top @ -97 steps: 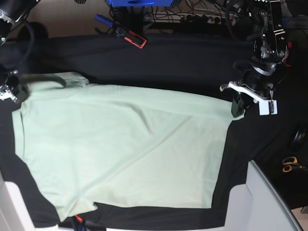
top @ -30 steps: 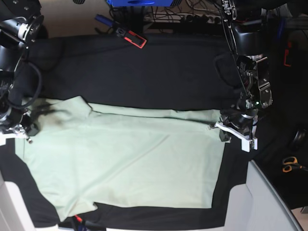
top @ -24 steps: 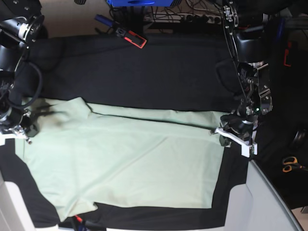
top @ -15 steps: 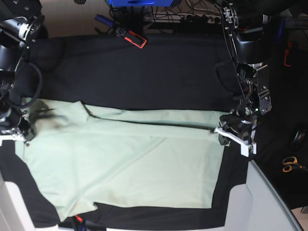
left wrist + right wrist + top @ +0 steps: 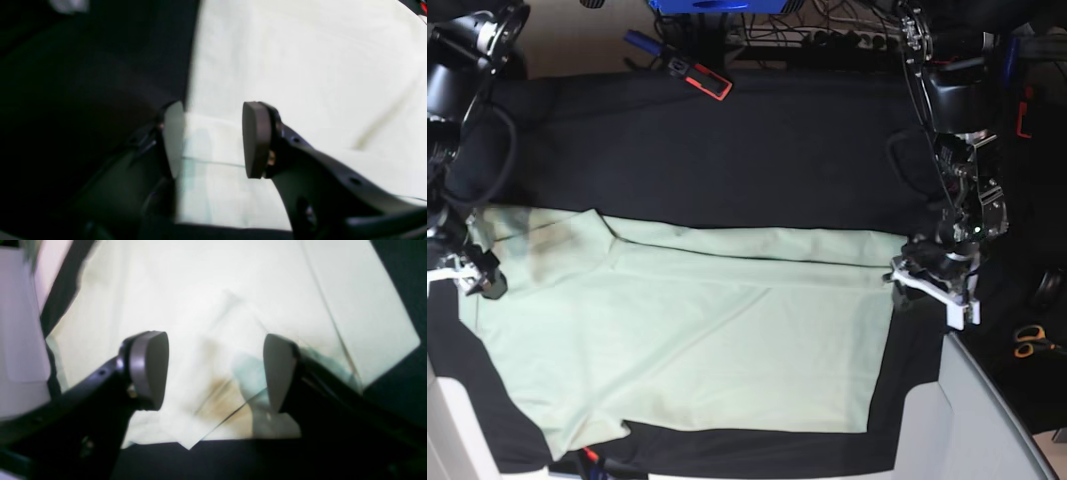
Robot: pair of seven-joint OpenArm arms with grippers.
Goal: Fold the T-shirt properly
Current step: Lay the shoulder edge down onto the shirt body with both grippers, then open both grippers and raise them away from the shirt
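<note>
The pale mint-green T-shirt lies flat on the black table cover, its far edge folded over toward the front in a long straight band. My left gripper hovers at the shirt's right-hand edge. In the left wrist view this gripper stands open, with the T-shirt lying under the pads and nothing pinched. My right gripper sits at the shirt's left edge, by the sleeve. In the right wrist view it is open wide above a folded corner of the T-shirt.
A red-and-black tool and a blue object lie at the far edge among cables. Orange-handled scissors rest at the right. A pale grey bin stands at the front right corner.
Both grippers went from shut on the shirt's far edge to open, letting it go. The folded edge has settled flat and the left arm has shifted slightly right.
</note>
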